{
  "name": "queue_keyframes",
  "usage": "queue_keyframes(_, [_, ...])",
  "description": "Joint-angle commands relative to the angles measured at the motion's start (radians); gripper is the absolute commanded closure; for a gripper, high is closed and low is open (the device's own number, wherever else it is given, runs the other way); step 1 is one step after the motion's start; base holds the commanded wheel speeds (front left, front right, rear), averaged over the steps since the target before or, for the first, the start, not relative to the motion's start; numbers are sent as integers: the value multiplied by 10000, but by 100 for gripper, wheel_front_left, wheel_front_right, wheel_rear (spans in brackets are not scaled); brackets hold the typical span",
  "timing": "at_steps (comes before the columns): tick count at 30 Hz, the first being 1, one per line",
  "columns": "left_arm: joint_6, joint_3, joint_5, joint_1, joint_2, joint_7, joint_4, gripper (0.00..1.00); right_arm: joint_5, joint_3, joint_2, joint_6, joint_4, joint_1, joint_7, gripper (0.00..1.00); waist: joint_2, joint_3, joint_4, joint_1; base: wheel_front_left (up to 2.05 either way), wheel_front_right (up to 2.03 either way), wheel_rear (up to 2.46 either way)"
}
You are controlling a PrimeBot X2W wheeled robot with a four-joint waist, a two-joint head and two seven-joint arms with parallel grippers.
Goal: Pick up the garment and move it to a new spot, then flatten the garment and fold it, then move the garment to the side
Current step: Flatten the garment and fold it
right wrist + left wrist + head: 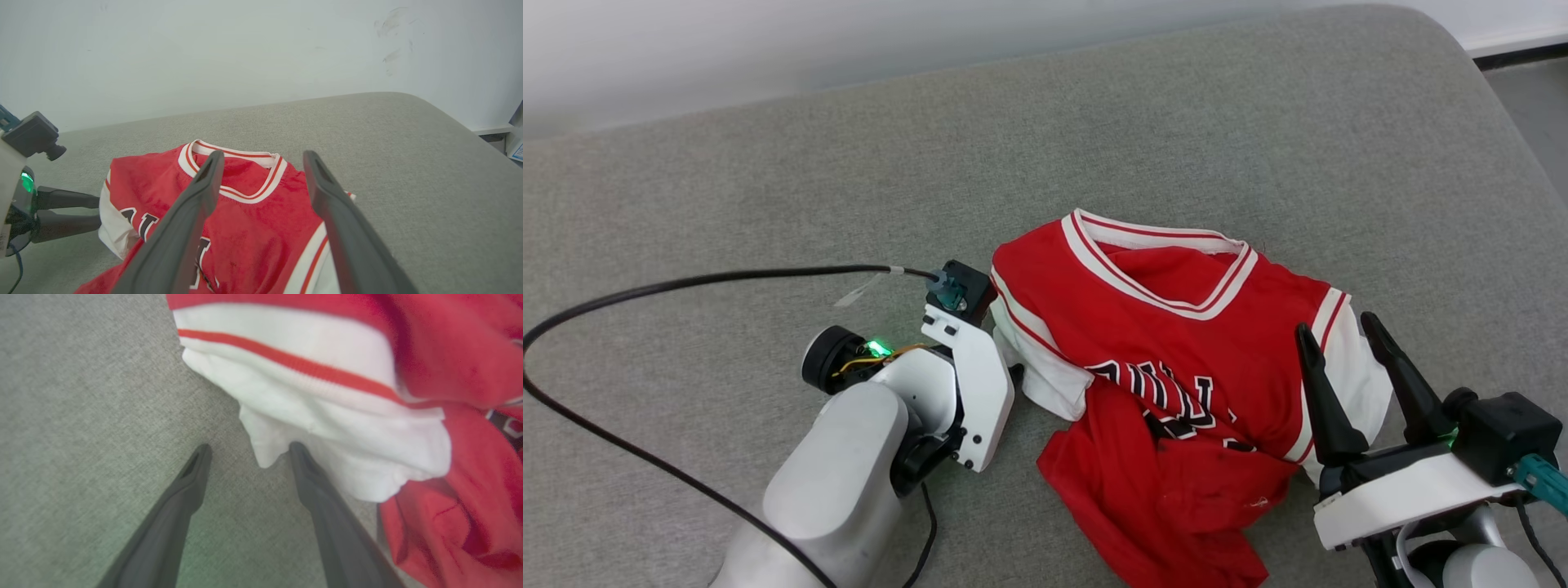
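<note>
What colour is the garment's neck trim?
Neck trim: white with a red stripe, best in head view.

We're over a wide grey upholstered surface point(1176, 122), set against a plain pale wall point(768, 41).
Here it is: woven grey fabric runs right across our head view, flat and even, and curves off in a rounded corner point(1429, 33) at the far right. Past that edge we catch a dark skirting strip point(1523, 55) and a patch of grey floor point(1531, 106). In the right wrist view we pick out faint scuff marks point(388, 24) high on the wall. The light is soft and even across the cloth.
</note>
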Motion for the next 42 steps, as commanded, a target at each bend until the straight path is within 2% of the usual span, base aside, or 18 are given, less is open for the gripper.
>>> queue_keyframes(1, [-16,-245,-105,-201,103,356,269,0,69,35,38,-3,48,-145,-92,0,0,116,-80,-1,0,0,0])
queue_keyframes(4, [-26,-717,-167,-357,237,898,693,0,211,65,39,-3,119,-209,-208,0,0,180,-131,-1,0,0,0])
queue_keyframes(5, [-28,-881,-266,-380,246,1035,787,4,247,78,39,-3,152,-217,-225,0,0,198,-149,-1,0,0,0])
queue_keyframes(6, [-29,-1008,-352,-410,262,1175,889,55,281,82,39,-3,186,-224,-250,0,0,208,-165,-1,0,0,0])
queue_keyframes(7, [-30,-1188,-396,-462,299,1309,966,82,308,77,39,-3,208,-239,-290,0,0,217,-178,-1,0,0,0])
queue_keyframes(8, [-30,-1300,-500,-498,317,1353,1024,100,339,74,40,-3,246,-254,-316,0,0,224,-193,-1,0,0,0])
queue_keyframes(12, [-19,-1269,-939,-526,541,793,923,100,402,-24,40,-3,401,-212,-381,0,0,81,-209,-1,0,0,0])
queue_keyframes(16, [290,-748,-1210,-28,877,72,328,100,447,-157,40,-3,481,-49,-315,0,0,-183,-59,-1,0,0,0])
queue_keyframes(24, [1380,147,-1437,2244,2148,-631,-2118,100,389,-407,36,-3,366,230,-110,0,0,-705,574,-1,0,0,0])
queue_keyframes(30, [2313,689,-1823,4338,2709,-628,-3886,100,244,-614,34,-3,200,465,208,0,0,-1010,1116,-1,0,0,0])
queue_keyframes(37, [3194,1174,-2317,6444,2929,-699,-4784,100,183,-731,34,-3,-17,714,508,0,0,-1349,1525,-1,0,0,0])
queue_keyframes(41, [3265,1273,-2446,6834,2788,-1011,-4909,100,182,-778,34,-3,-114,808,656,0,0,-1468,1638,-1,0,0,0])
queue_keyframes(42, [3266,1265,-2465,6892,2704,-1129,-4912,64,180,-805,34,-3,-129,847,673,0,0,-1513,1672,-1,0,0,0])
